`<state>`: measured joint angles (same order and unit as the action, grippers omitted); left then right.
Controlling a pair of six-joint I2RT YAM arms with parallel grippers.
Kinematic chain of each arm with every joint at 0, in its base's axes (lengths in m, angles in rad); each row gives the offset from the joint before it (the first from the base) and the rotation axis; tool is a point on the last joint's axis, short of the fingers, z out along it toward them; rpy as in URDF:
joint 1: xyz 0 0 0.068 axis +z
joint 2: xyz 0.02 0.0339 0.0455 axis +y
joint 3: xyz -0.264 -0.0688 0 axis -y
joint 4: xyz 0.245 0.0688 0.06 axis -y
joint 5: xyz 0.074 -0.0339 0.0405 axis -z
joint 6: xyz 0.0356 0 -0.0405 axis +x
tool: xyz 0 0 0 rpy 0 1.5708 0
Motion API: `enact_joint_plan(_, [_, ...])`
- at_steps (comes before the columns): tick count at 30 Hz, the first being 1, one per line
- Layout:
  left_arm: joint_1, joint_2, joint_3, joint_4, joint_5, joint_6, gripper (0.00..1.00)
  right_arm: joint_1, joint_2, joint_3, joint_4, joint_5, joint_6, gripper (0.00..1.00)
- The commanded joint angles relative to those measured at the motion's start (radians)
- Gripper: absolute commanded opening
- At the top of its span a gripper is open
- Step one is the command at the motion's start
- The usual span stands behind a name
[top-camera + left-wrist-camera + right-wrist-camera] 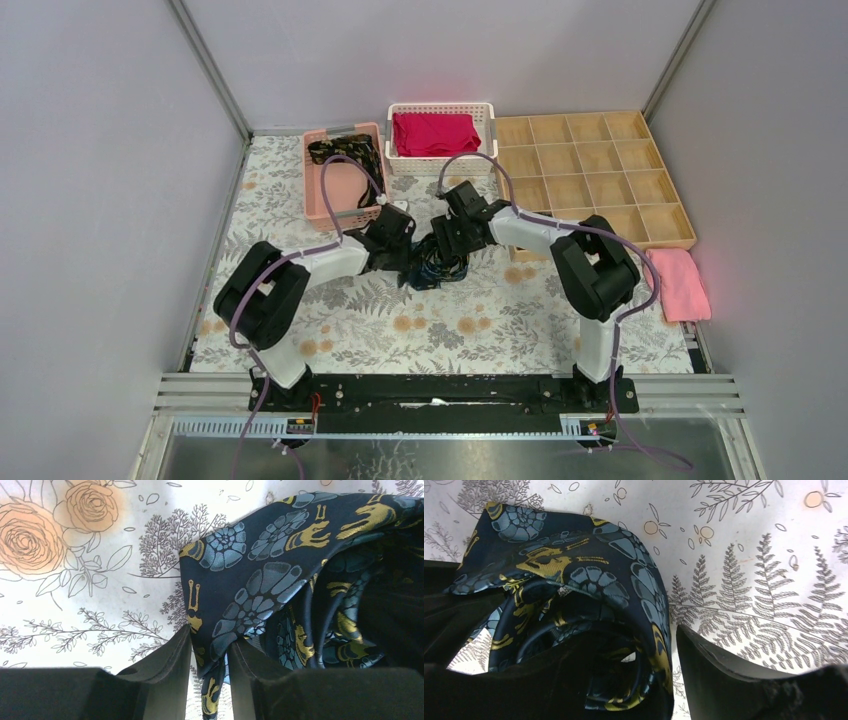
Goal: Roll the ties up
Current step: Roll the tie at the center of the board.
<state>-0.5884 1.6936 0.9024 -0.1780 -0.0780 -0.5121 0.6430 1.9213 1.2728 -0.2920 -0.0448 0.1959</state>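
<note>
Though a coil is already formed, it looks loose, and most of the risk sits there.

Far left: pink basket point(318, 195) holds a second tie point(345, 152), bunched, not rolled. It is right beside the left arm but under no threat for now.

Left of centre: left gripper point(398, 243) is closing on a fold of the tie point(260, 575), with cloth between its fingers point(167, 662). Only a thin edge sits between them. Judgement: a pull away from the coil could slide that edge out, or drag the outer wrap open.

Centre: the tie lies on the flowered tablecloth point(75, 605) between the two claws, partly wound. In the right wrist view the layers stand apart, with gaps showing through. The weave looks silky, so it is likely slippery and likely to spring back.

Just right of the tie: right gripper point(569, 630) has its jaws spread, straddling the coil. One finger point(724, 675) stands just beside the outer wrap without pressing it; the other is mostly hidden by fabric. Judgement: closing off-centre could squash the coil flat or catch a single layer. If the left claw lets go before this one grips, nothing holds the wrap and it may unwind.

The claws work very near each other, so a careless turn could knock them together.
</note>
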Motion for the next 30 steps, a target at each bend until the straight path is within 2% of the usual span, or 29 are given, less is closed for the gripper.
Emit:
enact_joint_plan(1, [-0.002,0.038,0.025,0.038,0.024,0.013,0.37,0.004,0.046,0.012,0.034,-0.023,0.027,0.65])
enact_joint_plan(3, [-0.002,0.055,0.033,0.048,0.055,0.011,0.31,0.010,0.062,0.027,0.015,0.025,0.029,0.62])
enact_joint_plan(7, [-0.008,0.063,0.029,0.029,0.109,0.004,0.01,0.014,0.066,0.034,-0.023,0.202,0.029,0.55])
enact_joint_plan(10, [-0.013,0.001,-0.023,-0.004,0.111,-0.012,0.00,0.008,0.093,0.081,-0.091,0.354,0.024,0.45])
enact_joint_plan(12, [-0.013,-0.061,-0.062,-0.037,0.123,-0.024,0.00,-0.003,0.107,0.103,-0.115,0.378,0.020,0.37])
enact_joint_plan(14, [-0.013,-0.145,-0.107,-0.081,0.135,-0.033,0.00,-0.018,0.112,0.110,-0.125,0.389,0.025,0.25])
enact_joint_plan(15, [-0.013,-0.172,-0.120,-0.093,0.138,-0.036,0.00,-0.025,0.114,0.112,-0.126,0.389,0.025,0.23])
enact_joint_plan(20, [-0.017,-0.363,-0.194,-0.170,0.170,-0.056,0.00,-0.040,0.127,0.125,-0.127,0.363,0.012,0.20])
enact_joint_plan(26, [-0.019,-0.473,-0.210,-0.264,0.180,-0.103,0.00,-0.045,0.169,0.157,-0.138,0.361,0.017,0.20])
enact_joint_plan(30, [-0.041,-0.533,-0.245,-0.308,0.154,-0.147,0.00,-0.046,0.184,0.176,-0.148,0.373,0.018,0.24])
